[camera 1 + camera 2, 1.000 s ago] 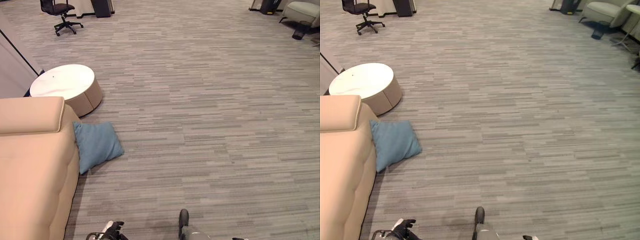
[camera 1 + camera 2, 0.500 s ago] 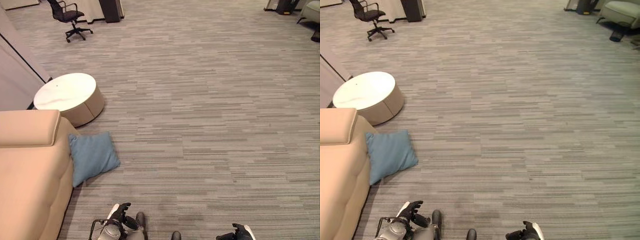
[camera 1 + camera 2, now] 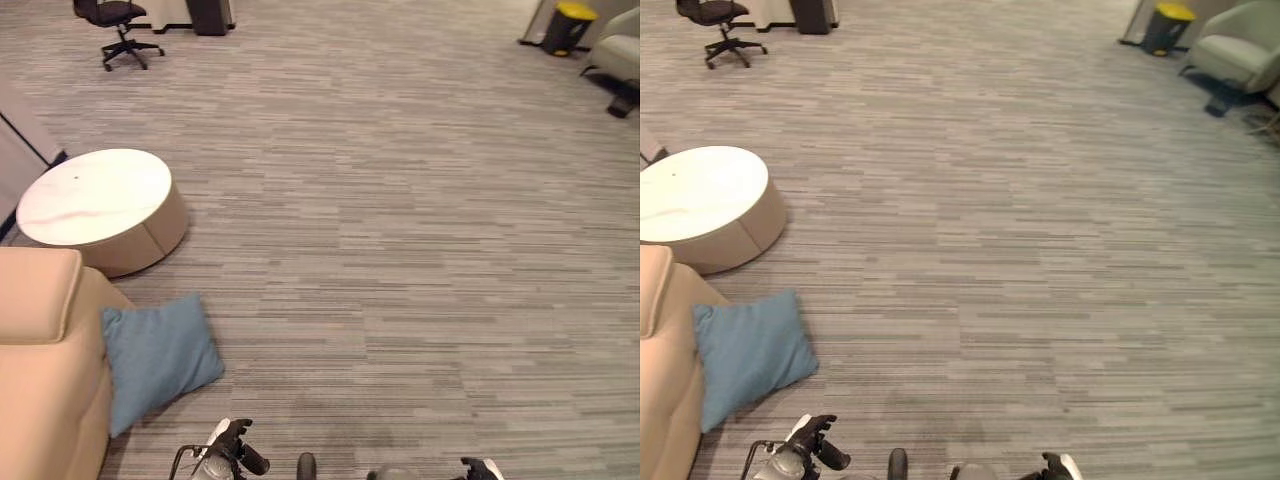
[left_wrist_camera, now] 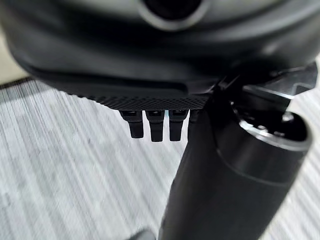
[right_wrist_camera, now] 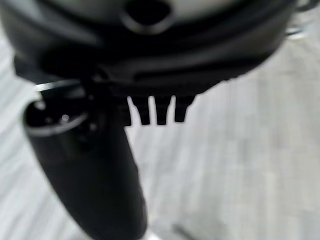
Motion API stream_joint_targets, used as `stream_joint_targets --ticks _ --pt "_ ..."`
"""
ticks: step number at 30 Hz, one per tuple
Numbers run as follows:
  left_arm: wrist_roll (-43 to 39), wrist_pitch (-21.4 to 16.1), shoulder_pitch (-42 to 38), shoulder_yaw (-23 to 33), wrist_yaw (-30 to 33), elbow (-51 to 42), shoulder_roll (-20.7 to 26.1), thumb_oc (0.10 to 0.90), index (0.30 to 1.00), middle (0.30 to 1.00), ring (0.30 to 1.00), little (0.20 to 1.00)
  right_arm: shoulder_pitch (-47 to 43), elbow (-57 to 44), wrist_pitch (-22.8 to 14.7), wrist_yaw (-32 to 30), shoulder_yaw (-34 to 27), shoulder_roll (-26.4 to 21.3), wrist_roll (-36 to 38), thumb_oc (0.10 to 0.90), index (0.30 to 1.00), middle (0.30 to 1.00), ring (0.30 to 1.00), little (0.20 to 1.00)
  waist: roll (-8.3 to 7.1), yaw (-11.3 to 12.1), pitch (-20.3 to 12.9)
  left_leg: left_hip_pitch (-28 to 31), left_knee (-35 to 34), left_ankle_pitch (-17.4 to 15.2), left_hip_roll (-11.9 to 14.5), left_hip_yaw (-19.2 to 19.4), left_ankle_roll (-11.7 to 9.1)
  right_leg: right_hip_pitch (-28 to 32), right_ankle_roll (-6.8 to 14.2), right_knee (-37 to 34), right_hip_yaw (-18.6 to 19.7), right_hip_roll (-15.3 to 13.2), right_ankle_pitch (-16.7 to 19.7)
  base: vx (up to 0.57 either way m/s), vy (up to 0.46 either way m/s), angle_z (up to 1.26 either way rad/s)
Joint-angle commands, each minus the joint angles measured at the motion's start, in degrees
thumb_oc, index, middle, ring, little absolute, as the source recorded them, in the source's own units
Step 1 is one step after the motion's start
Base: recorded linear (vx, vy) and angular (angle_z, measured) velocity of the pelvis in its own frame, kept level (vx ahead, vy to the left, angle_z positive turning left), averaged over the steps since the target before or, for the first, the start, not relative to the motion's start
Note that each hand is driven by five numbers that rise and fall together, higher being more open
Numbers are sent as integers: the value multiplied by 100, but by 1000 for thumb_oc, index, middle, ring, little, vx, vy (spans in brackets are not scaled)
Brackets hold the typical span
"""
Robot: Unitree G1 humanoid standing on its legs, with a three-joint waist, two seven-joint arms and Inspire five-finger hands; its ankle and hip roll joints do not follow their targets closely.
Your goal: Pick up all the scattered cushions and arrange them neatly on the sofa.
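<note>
A blue cushion lies on the grey carpet, leaning against the end of the beige sofa at the lower left. My left hand hangs low at the bottom edge, a short way to the right of the cushion and apart from it. In the left wrist view its fingers point down at a slant over bare carpet, holding nothing. My right hand shows at the bottom edge further right. Its fingers hang relaxed over the carpet, also with nothing in them.
A round white-topped low table stands just beyond the sofa's end. A black office chair is far back left; a yellow-lidded bin and a pale armchair are far back right. Open carpet spreads ahead and to the right.
The whole picture has shifted, so the camera moved. The cushion still leans on the sofa's end. Both hands stay low at the bottom edge, holding nothing.
</note>
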Motion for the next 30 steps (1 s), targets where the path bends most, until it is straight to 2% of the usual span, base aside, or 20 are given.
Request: stream_joint_targets --ticks 1,2,4,7,9,11,13,14,15,16,18,19,22,24,25,26,27,28,29,30 --pt "117 -113 22 105 86 58 125 800 900 900 900 900 26 -23 -69 -105 -50 -243 -5 800 900 900 900 900 -77 -63 -21 -368 387 -271 354 -140 -474 719 -78 -1886 184 734 1058 292 -121 49" --pt "163 -106 29 112 67 89 124 800 900 900 900 900 48 -1 -48 -79 -61 -247 22 800 900 900 900 900 -129 -102 -41 -282 355 -343 292 -221 -504 771 -39 -2324 357 840 1037 301 -141 48" --pt "161 -133 1 92 61 145 66 800 900 900 900 900 46 40 -41 -92 -59 -258 51 800 900 900 900 900 -182 -158 -38 -219 404 -426 205 -327 -558 692 -11 -3077 522 817 1219 288 -161 60" --pt "262 -151 4 33 22 177 27 800 900 900 900 900 153 78 -49 -69 -60 -277 80 800 900 900 900 900 -238 -270 -61 -7 403 -576 120 -616 -639 810 -28 -3672 885 942 1378 226 -134 70" --pt "197 -153 93 101 21 194 -14 800 900 900 900 900 198 88 -73 -51 -115 -276 140 800 900 900 900 900 -260 -257 -140 53 436 -674 157 -617 -689 1029 -51 -3843 774 888 1430 213 -174 103" --pt "191 -144 101 95 0 240 -55 800 900 900 900 900 158 87 -106 -68 -117 -285 170 800 900 900 900 900 -254 -257 -128 -9 610 -610 257 -599 -837 1135 -99 -3899 704 881 1419 166 -184 43" --pt "250 -140 78 61 -13 240 -75 800 900 900 900 900 120 63 -157 -64 -107 -308 220 800 900 900 900 900 -304 -262 -60 -282 1122 -496 411 -363 -999 1330 -181 -4031 627 858 1329 63 -136 25" --pt "251 -140 77 61 -13 240 -75 800 900 900 900 900 118 64 -158 -64 -107 -307 220 800 900 900 900 900 -301 -265 -58 -296 1151 -511 414 -366 -1001 1332 -183 -4034 622 862 1330 20 -107 24" --pt "248 -131 50 45 -25 225 -80 800 900 900 900 900 95 50 -170 -70 -106 -326 251 800 900 900 900 900 -335 -250 16 -610 1649 -352 508 -229 -1059 1418 -236 -4076 574 835 1290 5 -188 29" --pt "163 -124 16 45 -3 171 -90 800 900 900 900 900 48 9 -190 -100 -96 -354 314 800 900 900 900 900 -424 -199 163 -1101 2462 -66 673 2 -1057 1561 -342 -4142 485 832 1243 44 -229 32" --pt "132 -121 20 62 8 163 -92 800 900 900 900 900 51 12 -181 -86 -89 -348 327 800 900 900 900 900 -436 -195 145 -1156 2531 -137 759 147 -1008 1621 -372 -4192 425 840 1208 103 -142 42" --pt "68 -127 47 74 21 136 -108 800 900 900 900 900 98 59 -146 -78 -85 -352 330 800 900 900 900 900 -502 -170 114 -1360 2419 -193 952 495 -960 1821 -378 -4347 211 776 1126 195 -87 37" --pt "75 -119 60 51 1 127 -118 800 900 900 900 900 136 67 -157 -66 -91 -344 346 800 900 900 900 900 -526 -121 69 -1419 1999 -302 936 630 -922 1953 -345 -4459 121 798 1091 188 -50 41" --pt "109 -132 69 39 -9 136 -119 800 900 900 900 900 166 66 -149 -75 -71 -351 328 800 900 900 900 900 -455 -82 32 -1614 1194 128 914 971 -1014 2166 -306 -4620 -69 899 998 323 -2 43" --pt "129 -136 82 34 -8 110 -101 800 900 900 900 900 178 51 -134 -89 -33 -333 306 800 900 900 900 900 -388 -41 47 -1689 756 482 947 1395 -1102 2322 -290 -4698 -181 999 904 331 49 50" --pt "137 -136 96 55 -16 96 -92 800 900 900 900 900 199 56 -118 -89 -26 -326 295 800 900 900 900 900 -373 -25 13 -1702 695 438 922 1487 -1151 2435 -274 -4748 -174 1046 818 350 74 59" --pt "119 -129 138 120 -23 117 -84 800 900 900 900 900 204 63 -120 -69 -24 -310 282 800 900 900 900 900 -350 -17 -41 -1570 515 388 933 1577 -1116 2470 -253 -4739 -211 1080 776 213 78 30" --pt "141 -111 195 155 -11 140 -66 800 900 900 900 900 229 66 -106 -66 -6 -284 241 800 900 900 900 900 -342 -2 -56 -1504 431 502 955 1631 -1028 2466 -273 -4686 -279 1100 786 237 119 0" --pt "121 -113 233 219 -12 165 -31 800 900 900 900 900 218 68 -124 -67 52 -248 185 800 900 900 900 900 -406 60 -105 -1505 498 450 847 1438 -988 2513 -254 -4624 -313 1049 745 239 100 -18" --pt "104 -105 237 245 -7 167 -8 800 900 900 900 900 207 54 -125 -66 55 -222 163 800 900 900 900 900 -466 100 -152 -1480 528 393 810 1414 -965 2551 -228 -4591 -348 996 715 292 108 -15"
